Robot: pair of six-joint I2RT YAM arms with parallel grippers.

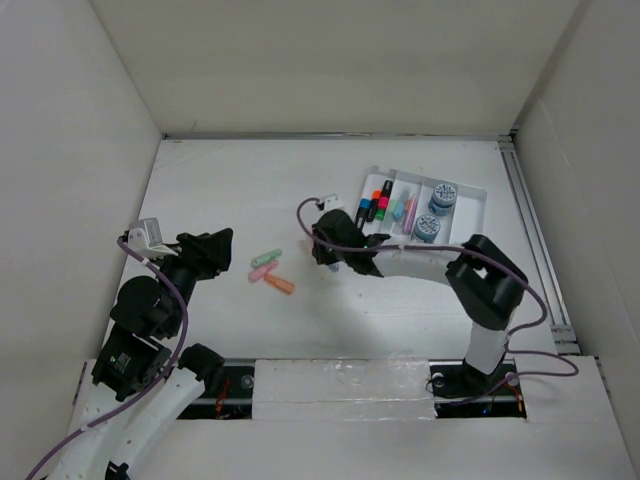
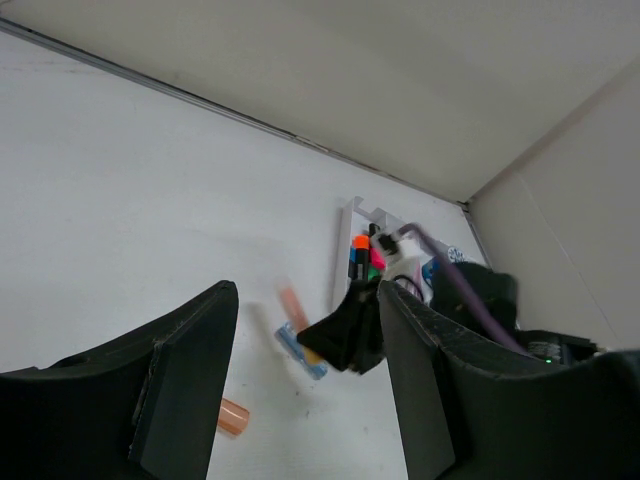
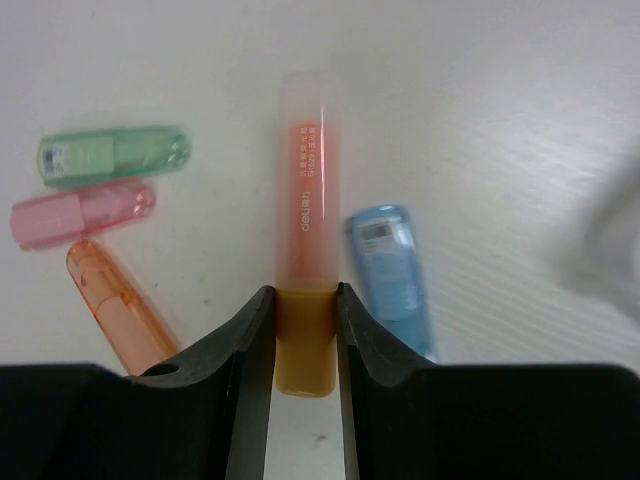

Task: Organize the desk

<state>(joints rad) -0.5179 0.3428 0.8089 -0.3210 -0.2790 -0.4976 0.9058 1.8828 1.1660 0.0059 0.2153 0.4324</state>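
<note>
My right gripper (image 3: 305, 310) is shut on the yellow-orange body of an orange highlighter (image 3: 307, 220), whose clear cap points away from me, low over the white desk (image 1: 250, 190). A blue highlighter (image 3: 390, 275) lies just to its right. To the left lie a green highlighter (image 3: 115, 155), a pink one (image 3: 80, 212) and another orange one (image 3: 115, 305). In the top view the right gripper (image 1: 335, 262) is at mid-desk, right of those three (image 1: 267, 270). My left gripper (image 2: 305, 295) stands open and empty at the left (image 1: 222, 245), facing them.
A white ribbed tray (image 1: 475, 200) at the back right holds several markers (image 1: 375, 205) and two blue tape rolls (image 1: 443, 197). White walls enclose the desk. A metal rail (image 1: 530, 230) runs along its right edge.
</note>
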